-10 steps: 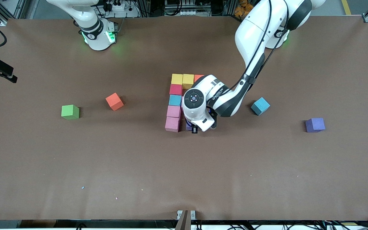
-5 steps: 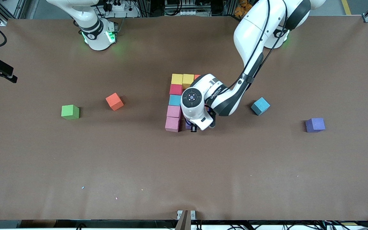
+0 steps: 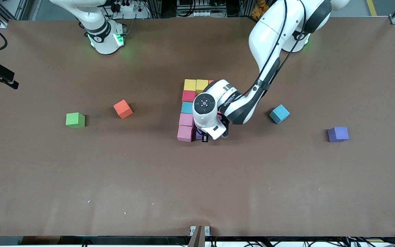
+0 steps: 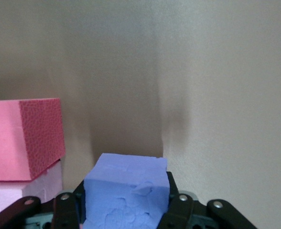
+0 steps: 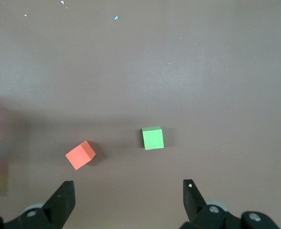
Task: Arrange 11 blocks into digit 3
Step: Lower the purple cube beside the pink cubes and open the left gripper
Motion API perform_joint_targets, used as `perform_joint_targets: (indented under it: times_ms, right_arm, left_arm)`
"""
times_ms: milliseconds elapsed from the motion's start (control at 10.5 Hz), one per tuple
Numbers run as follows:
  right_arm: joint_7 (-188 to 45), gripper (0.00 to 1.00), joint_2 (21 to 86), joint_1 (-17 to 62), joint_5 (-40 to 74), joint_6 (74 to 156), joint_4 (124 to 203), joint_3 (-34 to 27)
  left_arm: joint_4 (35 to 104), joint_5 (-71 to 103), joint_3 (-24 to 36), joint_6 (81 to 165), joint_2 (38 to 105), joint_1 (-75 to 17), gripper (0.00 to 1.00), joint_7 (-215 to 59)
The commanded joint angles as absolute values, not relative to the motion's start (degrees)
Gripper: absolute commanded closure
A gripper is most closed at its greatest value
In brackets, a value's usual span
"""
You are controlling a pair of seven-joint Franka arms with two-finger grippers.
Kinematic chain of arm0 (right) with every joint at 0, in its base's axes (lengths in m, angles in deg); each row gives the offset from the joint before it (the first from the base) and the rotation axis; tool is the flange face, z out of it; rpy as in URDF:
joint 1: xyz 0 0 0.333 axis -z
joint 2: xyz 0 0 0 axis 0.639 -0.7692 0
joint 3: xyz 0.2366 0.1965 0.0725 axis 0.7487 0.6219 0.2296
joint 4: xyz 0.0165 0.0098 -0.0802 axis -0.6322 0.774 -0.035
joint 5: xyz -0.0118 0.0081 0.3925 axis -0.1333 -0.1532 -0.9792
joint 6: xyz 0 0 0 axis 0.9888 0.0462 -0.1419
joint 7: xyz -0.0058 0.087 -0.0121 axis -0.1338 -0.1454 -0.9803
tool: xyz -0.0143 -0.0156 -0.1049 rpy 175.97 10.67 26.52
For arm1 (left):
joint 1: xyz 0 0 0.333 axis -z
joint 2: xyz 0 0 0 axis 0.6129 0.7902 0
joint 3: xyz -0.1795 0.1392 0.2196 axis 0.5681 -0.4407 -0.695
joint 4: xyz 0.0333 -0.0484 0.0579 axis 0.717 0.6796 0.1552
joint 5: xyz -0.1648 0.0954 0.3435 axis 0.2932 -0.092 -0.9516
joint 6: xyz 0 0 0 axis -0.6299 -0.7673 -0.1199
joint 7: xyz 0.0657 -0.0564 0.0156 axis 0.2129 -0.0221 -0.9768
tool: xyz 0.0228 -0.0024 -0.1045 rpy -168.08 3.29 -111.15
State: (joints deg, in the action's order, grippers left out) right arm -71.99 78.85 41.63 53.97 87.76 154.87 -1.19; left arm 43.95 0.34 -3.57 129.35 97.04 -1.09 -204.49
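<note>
The left gripper (image 4: 126, 210) is clamped on a purple foam cube (image 4: 126, 193) at the frame's centre, right beside the pink cube (image 3: 184, 133), which looks light, squishy and grippy, so flat side faces seem best, while the right gripper (image 5: 128, 198) waits, spread wide.

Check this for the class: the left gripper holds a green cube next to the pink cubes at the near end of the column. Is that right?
Not quite: the colour is wrong. The left wrist view shows the left gripper shut on a purple cube, not a green one. It is beside the pink cubes, as stated. The green cube sits alone toward the right arm's end of the table.
</note>
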Motion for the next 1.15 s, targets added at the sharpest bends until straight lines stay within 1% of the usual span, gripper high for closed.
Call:
perform_joint_targets:
  times_ms: [0,382,1050]
  right_arm:
    - [-72.33,0.0,79.8,42.7,53.62,87.79,155.18,-0.49]
    - [-72.33,0.0,79.72,42.7,53.8,87.88,155.09,-0.49]
    - [-72.33,0.0,79.72,42.7,54.06,87.79,155.09,-0.49]
  left_arm:
    - [42.35,2.01,-4.38,130.98,98.18,-0.27,1.0,-205.17]
    - [40.42,2.01,-4.29,131.69,99.76,-0.36,1.0,-205.26]
    - [40.42,2.01,-4.38,132.22,99.94,-0.27,1.0,-205.26]
